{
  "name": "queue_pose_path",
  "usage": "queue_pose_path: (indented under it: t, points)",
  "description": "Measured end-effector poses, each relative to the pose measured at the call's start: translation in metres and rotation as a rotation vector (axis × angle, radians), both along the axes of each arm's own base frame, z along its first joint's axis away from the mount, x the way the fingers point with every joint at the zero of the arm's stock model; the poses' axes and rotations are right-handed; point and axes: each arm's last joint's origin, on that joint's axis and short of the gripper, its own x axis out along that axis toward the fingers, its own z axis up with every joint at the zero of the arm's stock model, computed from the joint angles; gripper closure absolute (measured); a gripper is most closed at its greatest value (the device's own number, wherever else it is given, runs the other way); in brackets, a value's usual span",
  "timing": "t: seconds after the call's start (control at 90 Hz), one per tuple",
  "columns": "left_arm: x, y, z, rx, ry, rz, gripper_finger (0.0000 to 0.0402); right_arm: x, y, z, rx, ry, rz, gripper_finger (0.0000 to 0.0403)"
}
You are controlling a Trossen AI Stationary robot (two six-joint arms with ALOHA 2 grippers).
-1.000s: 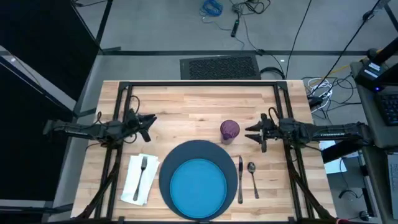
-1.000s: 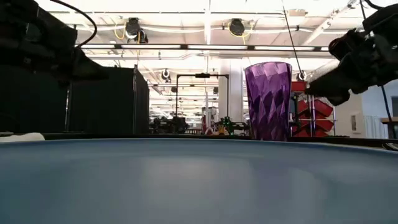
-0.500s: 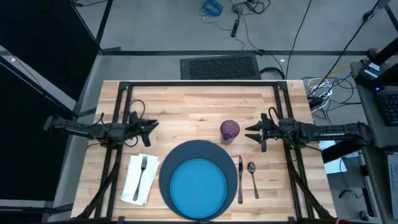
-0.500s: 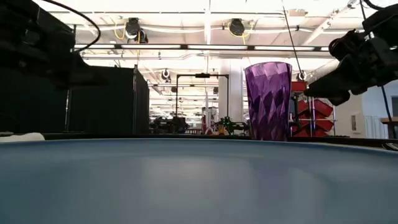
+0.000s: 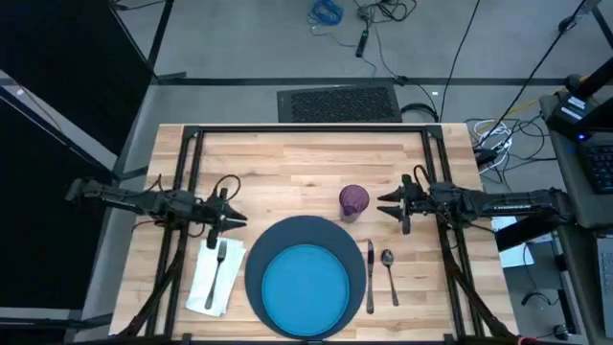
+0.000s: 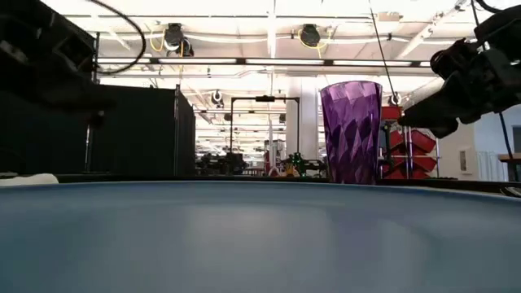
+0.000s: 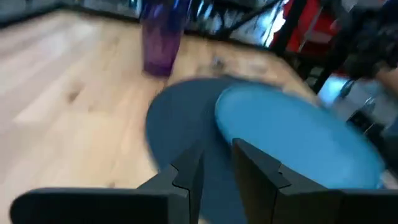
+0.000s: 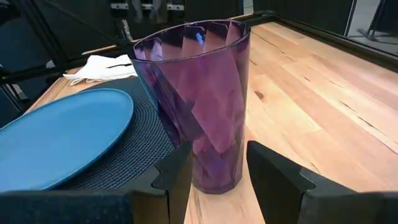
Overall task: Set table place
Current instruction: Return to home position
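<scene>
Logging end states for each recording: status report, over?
Left hand empty near the napkin. Right hand open beside the purple cup, not touching. Blue plate on charger, fork, knife, spoon laid. Nothing in the way.

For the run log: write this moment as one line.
left fingers open, by napkin far end | right fingers open, beside cup, apart | plate on charger | fork on napkin

Purple cup [image 5: 353, 201], bright blue plate [image 5: 306, 287]
</scene>
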Motion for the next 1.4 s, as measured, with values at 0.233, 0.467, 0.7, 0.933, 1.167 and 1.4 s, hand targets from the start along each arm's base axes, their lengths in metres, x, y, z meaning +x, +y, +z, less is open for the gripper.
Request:
queue_pose_path:
  t: [0.233,0.467,0.7,0.933,1.167,1.4]
  points:
    - [-0.002,0.004,0.009,0.105,-0.103,0.115,0.0334,0.001,0.0,0.003,-0.036,-0.024,-0.001,0.0264]
    - [-0.014,0.007,0.026,0.116,-0.309,0.142,0.0334,0.001,-0.001,0.004,-0.039,-0.04,-0.018,0.0264]
    - [-0.014,0.006,0.026,0.084,-0.303,0.131,0.0334,0.001,-0.001,0.004,-0.041,-0.04,-0.04,0.0264]
    - [-0.013,0.006,0.024,0.038,-0.282,0.12,0.0334,0.0,-0.002,0.003,-0.041,-0.022,-0.043,0.0264]
    - [-0.013,0.006,0.024,0.036,-0.281,0.121,0.0333,0.0,-0.002,0.002,-0.04,-0.01,-0.043,0.0264]
    - [-0.013,0.006,0.024,0.036,-0.28,0.121,0.0333,0.0,-0.002,0.002,-0.04,-0.011,-0.043,0.0264]
